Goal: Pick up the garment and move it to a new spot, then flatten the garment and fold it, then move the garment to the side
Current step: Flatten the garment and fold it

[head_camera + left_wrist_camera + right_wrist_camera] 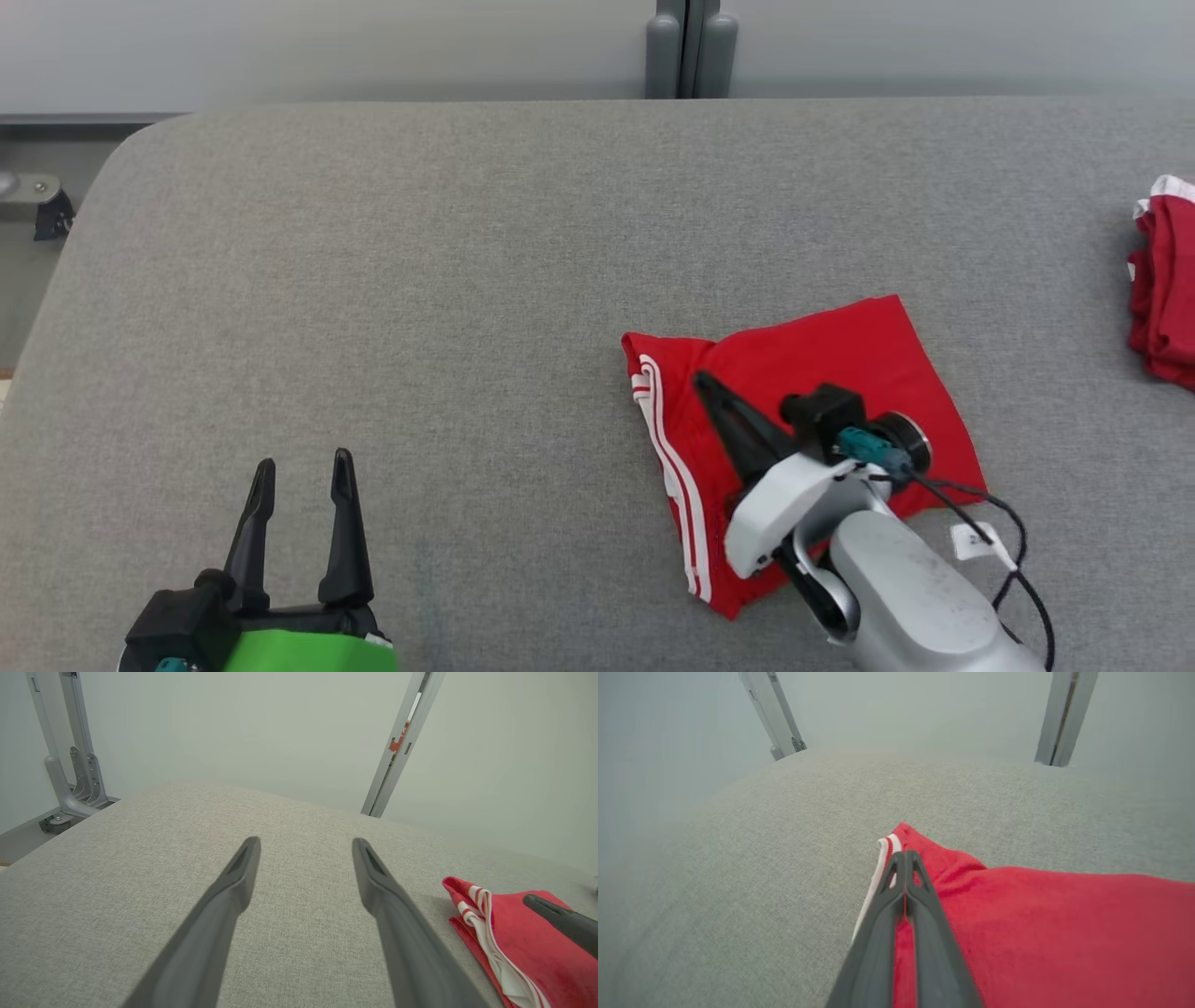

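**Inventory, counted by kind**

- Table (467, 280), grey cloth top: 1.
- Red garment (840, 364) with white stripes, lying on the table: 1.
- Red-and-white heap (1167, 280) at the table's right edge: 1. The number of pieces in it cannot be told.
- Grippers: 2, namely the left gripper (304, 459) and the right gripper (702, 380).
- Long dark fingers: 4, two to each gripper.
- White tag (971, 539) on the black cable: 1.
- Black cable (1018, 551) along the right arm: 1.
- Rounded grey posts (691, 47) behind the table's far edge: 2, side by side.
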